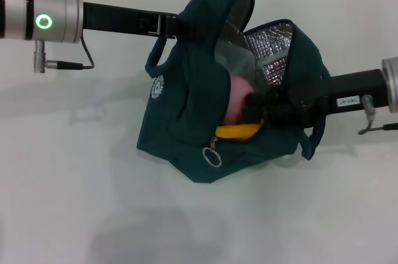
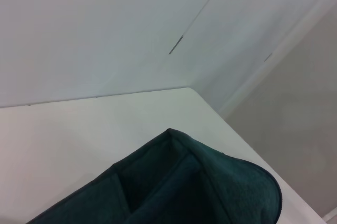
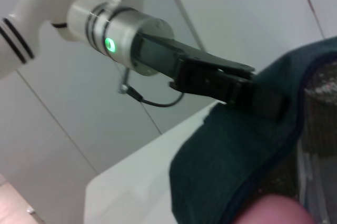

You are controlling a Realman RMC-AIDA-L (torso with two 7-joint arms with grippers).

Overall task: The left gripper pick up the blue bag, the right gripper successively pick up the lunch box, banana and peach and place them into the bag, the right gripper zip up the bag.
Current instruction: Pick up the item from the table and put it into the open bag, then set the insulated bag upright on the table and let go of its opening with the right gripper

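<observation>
The blue bag (image 1: 186, 109) hangs above the white table, its mouth gaping toward the right. My left gripper (image 1: 166, 27) reaches in from the upper left and is shut on a handle of the bag (image 3: 226, 166); the right wrist view shows this gripper (image 3: 253, 89) from the side. My right gripper (image 1: 256, 107) is inside the bag's mouth, beside the pink peach (image 1: 235, 104), which also shows in the right wrist view (image 3: 276, 212). The banana (image 1: 238, 132) lies below the peach in the bag. Deeper in, the clear lunch box (image 1: 233, 62) shows only partly.
The silver foil lining (image 1: 273, 50) shows at the open top. A metal ring zipper pull (image 1: 212, 156) dangles at the bag's lower front. Beneath is the white table (image 1: 74, 183), whose far corner (image 2: 195, 92) meets the floor gap by the wall.
</observation>
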